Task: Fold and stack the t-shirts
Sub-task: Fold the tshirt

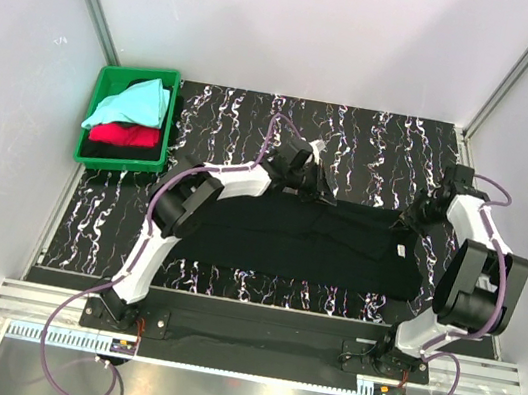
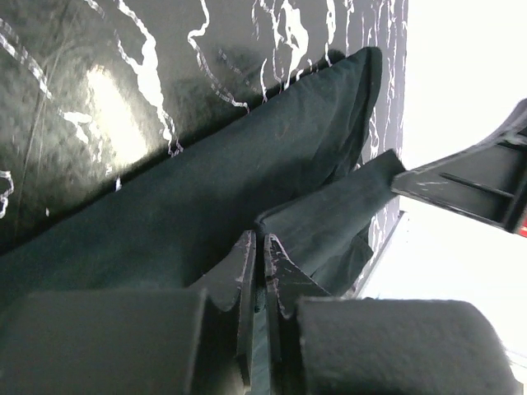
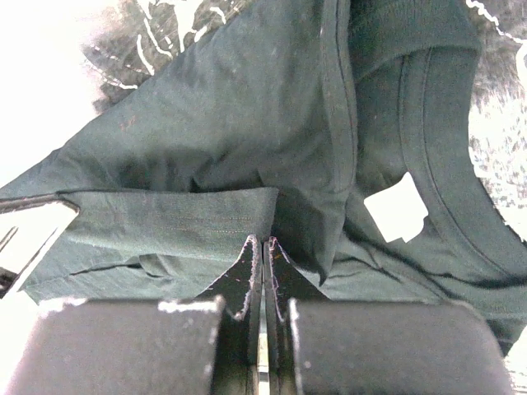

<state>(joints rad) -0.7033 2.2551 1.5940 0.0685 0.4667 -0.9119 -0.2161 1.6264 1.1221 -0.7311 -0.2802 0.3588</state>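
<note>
Metal rail [image 1: 250, 342] runs along the near edge, with plain white walls [image 1: 323, 25] around. Far left, a green crate [image 1: 119, 166] holds the aqua t-shirt, red t-shirt and a black t-shirt. On the streaked black table [image 1: 247, 119] another black t-shirt [image 1: 318, 239] lies spread across the middle. The left claw [image 1: 321, 189] pinches its far edge. The right claw [image 1: 413, 218] is closed on cloth near the white label [image 3: 397, 207].

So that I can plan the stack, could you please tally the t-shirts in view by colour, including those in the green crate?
Black t-shirt, spread on the tabletop: 1
Pale aqua t-shirt, in the green crate: 1
Red t-shirt, in the same crate, under the aqua one: 1
Black t-shirt, in the same crate, under the red one: 1
Total: 4 in view; the crate may hide more underneath.
</note>
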